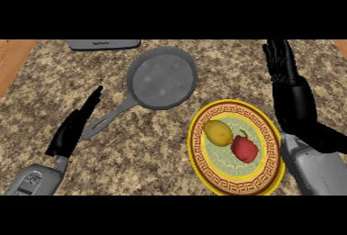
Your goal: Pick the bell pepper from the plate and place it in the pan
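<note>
A speckled granite worktop (41,92) is spread across the view, with a grey pan (163,78) seen at the centre and a yellow-rimmed patterned plate (271,151) set just to its lower right. On the plate the red bell pepper (244,148) is found touching a yellow fruit (218,132). The right hand (281,59) is held beyond the plate with fingers straight and released, grasping nothing, while the left hand (71,128) is stretched flat near the pan's handle (108,120), likewise released.

Kitchen. Speckled granite-look bench (156,151) with a wood strip (13,59) at its left edge. On it: grey pan (163,78) with slotted handle, patterned yellow-rimmed plate (271,137) holding a red bell pepper (244,149) and a yellow fruit (218,132). Grey flat item (103,44) at far edge, unidentifiable.
</note>
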Robot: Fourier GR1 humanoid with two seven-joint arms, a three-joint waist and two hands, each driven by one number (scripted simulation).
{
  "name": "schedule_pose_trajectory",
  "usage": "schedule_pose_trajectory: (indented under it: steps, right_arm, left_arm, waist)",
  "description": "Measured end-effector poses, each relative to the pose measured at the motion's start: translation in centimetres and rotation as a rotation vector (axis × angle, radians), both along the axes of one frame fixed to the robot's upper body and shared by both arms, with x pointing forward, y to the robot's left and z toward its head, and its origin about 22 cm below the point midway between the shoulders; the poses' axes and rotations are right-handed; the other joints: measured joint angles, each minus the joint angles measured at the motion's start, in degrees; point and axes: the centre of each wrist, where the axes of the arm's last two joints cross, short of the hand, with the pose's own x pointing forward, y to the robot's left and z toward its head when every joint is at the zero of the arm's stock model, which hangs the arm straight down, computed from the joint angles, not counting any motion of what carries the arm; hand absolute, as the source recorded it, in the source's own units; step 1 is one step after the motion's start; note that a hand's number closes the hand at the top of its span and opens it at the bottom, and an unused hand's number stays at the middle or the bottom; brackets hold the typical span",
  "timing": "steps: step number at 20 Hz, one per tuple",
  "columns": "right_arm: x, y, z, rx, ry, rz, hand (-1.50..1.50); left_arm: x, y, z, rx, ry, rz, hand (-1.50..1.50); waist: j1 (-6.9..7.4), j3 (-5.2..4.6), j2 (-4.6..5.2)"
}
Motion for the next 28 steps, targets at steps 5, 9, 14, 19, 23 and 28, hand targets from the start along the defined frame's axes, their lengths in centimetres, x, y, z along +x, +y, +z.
schedule_pose_trajectory:
  steps: [5,9,14,19,23,28]
  right_arm:
    - [-0.1,0.5,-0.4,-0.045,0.082,-0.06,-1.5]
    - [0.1,-2.8,-0.5,-0.2,0.055,-0.262,1.5]
    - [-3.0,-3.4,-4.3,-0.05,0.046,-0.622,-1.5]
    - [-8.7,-0.1,-6.5,-0.117,0.023,-0.691,-1.5]
    - [-11.8,0.6,-6.4,-0.247,0.074,-0.709,-1.5]
    - [-13.1,-0.5,-5.7,-0.466,0.242,-0.746,-1.5]
  left_arm:
    - [0.2,3.7,0.2,0.026,0.042,0.188,0.0]
    - [-0.4,6.2,-0.5,0.026,0.098,0.324,0.0]
    - [-1.6,8.8,-1.4,-0.002,0.16,0.457,0.0]
    - [-1.5,9.2,-1.6,-0.017,0.176,0.475,0.0]
    - [-1.4,9.6,-1.4,-0.026,0.18,0.479,0.0]
    - [-1.4,9.8,-1.1,-0.023,0.173,0.481,0.0]
  waist:
    - [0.79,-2.04,-0.02]
    - [-1.32,-3.41,-0.49]
    - [-2.27,-2.98,-0.67]
    - [-1.31,-2.95,-0.41]
    - [-1.04,-3.06,-0.32]
    - [-0.74,-3.35,-0.15]
